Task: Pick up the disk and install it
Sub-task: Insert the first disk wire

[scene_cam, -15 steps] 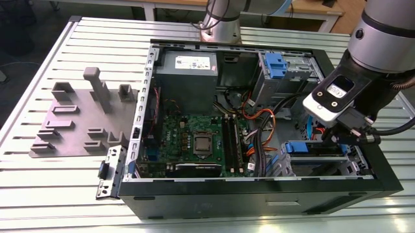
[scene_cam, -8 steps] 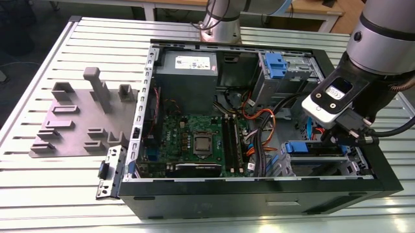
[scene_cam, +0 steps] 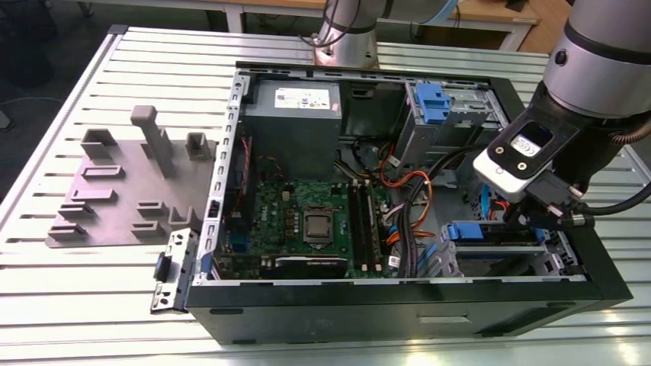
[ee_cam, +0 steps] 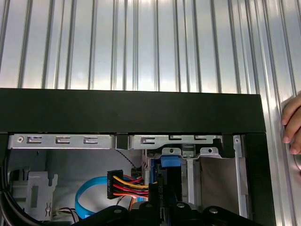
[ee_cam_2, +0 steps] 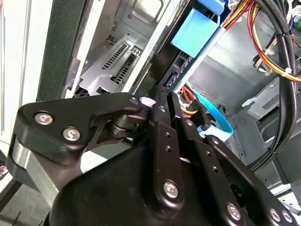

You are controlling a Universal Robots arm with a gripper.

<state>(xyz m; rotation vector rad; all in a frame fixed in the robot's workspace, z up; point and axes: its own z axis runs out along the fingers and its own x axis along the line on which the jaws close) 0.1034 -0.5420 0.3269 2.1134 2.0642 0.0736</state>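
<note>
Slatted tabletop (scene_cam: 81, 91) under all. Big open PC case (scene_cam: 407, 305) sitting on it. Robot arm (scene_cam: 600, 61) over the case corner w/ the drive bay. Hand (ee_cam_2: 168, 106) down inside case at that bay, pinched narrow on the disk (ee_cam_2: 195, 33), by the look. Disk on edge, partly in the bay slot. Could jam or slip if tilted vs. slot rails. Could snag cables (ee_cam_2: 282, 70) beside bay, inside case. Person's fingers (ee_cam: 292, 123) on tabletop just outside case wall; could get bumped.

Ribbed metal worktop (scene_cam: 102, 290) carries an open computer case (scene_cam: 407, 305); grey fixture plate (scene_cam: 122, 191) lies on the exterior view's left.
</note>
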